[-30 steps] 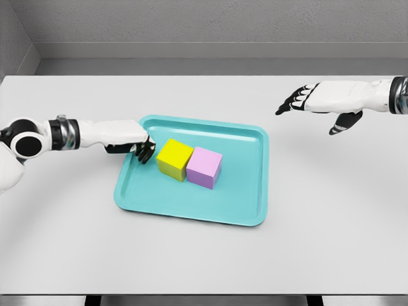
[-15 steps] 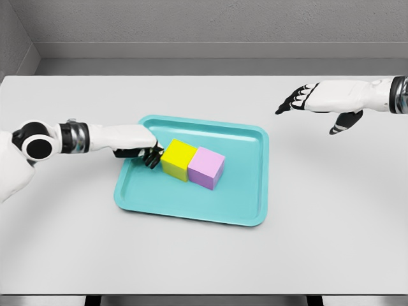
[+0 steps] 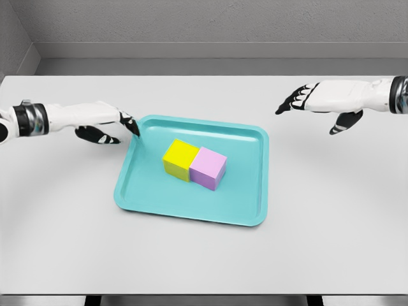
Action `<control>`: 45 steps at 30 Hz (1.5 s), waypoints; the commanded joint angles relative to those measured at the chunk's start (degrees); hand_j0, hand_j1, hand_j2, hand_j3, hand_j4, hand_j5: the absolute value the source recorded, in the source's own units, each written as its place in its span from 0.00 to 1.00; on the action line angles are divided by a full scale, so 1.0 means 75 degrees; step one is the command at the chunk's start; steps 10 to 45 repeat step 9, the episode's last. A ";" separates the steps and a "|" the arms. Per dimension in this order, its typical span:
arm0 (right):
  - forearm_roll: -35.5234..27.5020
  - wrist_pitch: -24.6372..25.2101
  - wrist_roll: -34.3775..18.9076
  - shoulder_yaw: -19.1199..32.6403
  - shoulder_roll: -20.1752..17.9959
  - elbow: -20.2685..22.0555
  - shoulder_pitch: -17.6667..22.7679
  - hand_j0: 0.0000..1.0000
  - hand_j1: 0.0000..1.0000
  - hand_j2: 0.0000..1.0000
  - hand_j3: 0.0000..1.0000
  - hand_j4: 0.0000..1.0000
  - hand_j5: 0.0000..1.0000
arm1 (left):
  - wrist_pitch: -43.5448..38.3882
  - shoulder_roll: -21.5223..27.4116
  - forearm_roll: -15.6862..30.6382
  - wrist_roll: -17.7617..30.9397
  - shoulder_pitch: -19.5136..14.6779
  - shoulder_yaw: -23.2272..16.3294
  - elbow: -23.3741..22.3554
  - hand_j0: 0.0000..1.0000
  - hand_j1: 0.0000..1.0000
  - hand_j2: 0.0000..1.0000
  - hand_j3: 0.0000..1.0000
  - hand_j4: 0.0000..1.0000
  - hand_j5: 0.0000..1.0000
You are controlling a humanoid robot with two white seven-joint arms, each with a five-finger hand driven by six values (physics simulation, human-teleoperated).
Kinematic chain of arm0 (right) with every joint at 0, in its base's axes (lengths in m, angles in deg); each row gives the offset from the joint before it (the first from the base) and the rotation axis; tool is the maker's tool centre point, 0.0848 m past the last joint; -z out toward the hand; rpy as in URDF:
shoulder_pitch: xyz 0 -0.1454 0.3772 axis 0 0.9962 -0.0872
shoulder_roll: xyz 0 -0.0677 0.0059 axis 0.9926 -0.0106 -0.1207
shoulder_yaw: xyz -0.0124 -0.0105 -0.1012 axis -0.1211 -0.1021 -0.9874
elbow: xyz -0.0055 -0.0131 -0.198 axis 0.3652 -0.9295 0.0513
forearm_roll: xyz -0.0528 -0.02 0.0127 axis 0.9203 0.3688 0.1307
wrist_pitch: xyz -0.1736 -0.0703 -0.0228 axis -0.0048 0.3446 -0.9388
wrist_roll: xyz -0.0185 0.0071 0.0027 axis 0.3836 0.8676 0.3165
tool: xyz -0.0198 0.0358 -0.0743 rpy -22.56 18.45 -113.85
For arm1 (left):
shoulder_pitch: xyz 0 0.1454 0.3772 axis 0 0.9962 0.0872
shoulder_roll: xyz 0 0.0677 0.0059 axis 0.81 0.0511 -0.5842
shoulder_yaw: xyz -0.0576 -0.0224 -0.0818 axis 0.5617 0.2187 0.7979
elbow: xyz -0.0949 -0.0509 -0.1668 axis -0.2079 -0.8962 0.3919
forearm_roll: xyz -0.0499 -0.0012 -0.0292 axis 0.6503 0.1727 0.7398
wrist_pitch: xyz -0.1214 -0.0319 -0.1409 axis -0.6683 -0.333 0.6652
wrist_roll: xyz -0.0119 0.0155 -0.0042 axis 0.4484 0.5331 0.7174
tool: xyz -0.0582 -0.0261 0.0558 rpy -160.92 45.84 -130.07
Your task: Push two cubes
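Observation:
A yellow cube and a pink cube sit side by side and touching, near the middle of a teal tray. My left hand hovers just off the tray's upper left corner, fingers spread and empty, well clear of the yellow cube. Far to the right, my right hand hangs above the table beyond the tray's upper right corner, fingers relaxed, holding nothing.
The tray lies on a pale grey table whose front edge runs along the bottom. A grey wall closes off the back.
My left hand has drawn back from the yellow cube's left face, up and left off the tray. The two cubes shifted slightly right together. The right arm stayed still.

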State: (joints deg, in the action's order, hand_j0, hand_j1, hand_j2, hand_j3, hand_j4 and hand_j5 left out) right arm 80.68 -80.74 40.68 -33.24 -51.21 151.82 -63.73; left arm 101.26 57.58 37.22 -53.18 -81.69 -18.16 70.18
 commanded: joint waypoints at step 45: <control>-0.0038 0.0020 0.0003 0.0019 -0.0141 0.0010 -0.0012 1.00 1.00 1.00 1.00 1.00 1.00 | -0.0018 0.0104 0.0139 -0.0002 0.0000 0.0245 -0.0365 1.00 1.00 1.00 1.00 1.00 1.00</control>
